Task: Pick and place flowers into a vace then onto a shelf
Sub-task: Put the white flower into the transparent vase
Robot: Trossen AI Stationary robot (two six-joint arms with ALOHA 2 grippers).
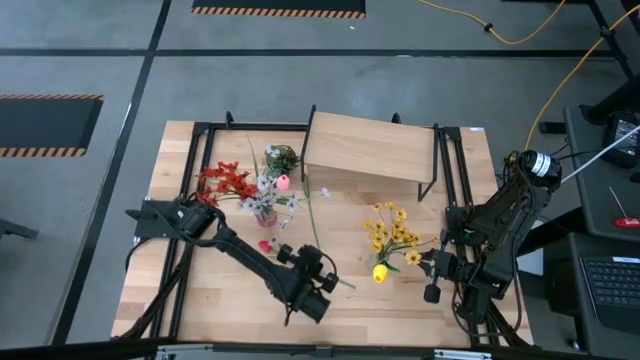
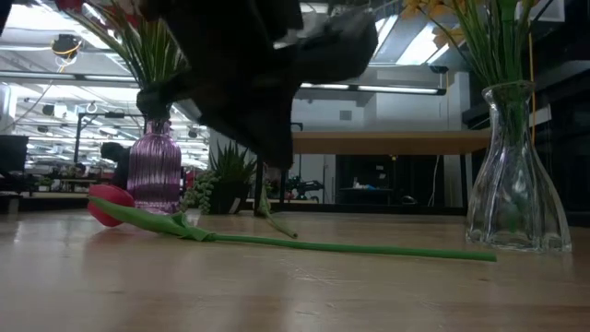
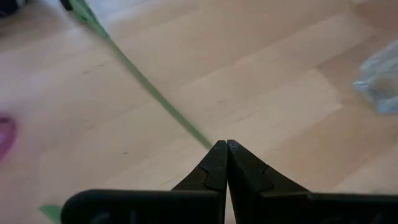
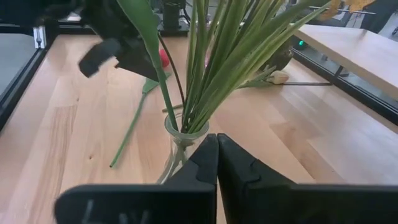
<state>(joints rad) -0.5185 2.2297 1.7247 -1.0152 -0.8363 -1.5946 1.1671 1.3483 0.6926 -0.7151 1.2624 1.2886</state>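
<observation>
A red tulip lies flat on the table, its long green stem running to a free end. My left gripper is shut and hovers above the middle of that stem; in the low view the stem lies bare, with the arm overhead. My right gripper is shut with nothing between its fingers, just in front of the neck of a clear glass vase that holds yellow flowers. A purple vase holds red and white flowers. The shelf stands at the far side.
A small green potted plant and a pink bud sit near the shelf's left end. Another loose stem lies in the table's middle. A yellow tulip bud hangs out beside the clear vase. Black frame rails run along both table sides.
</observation>
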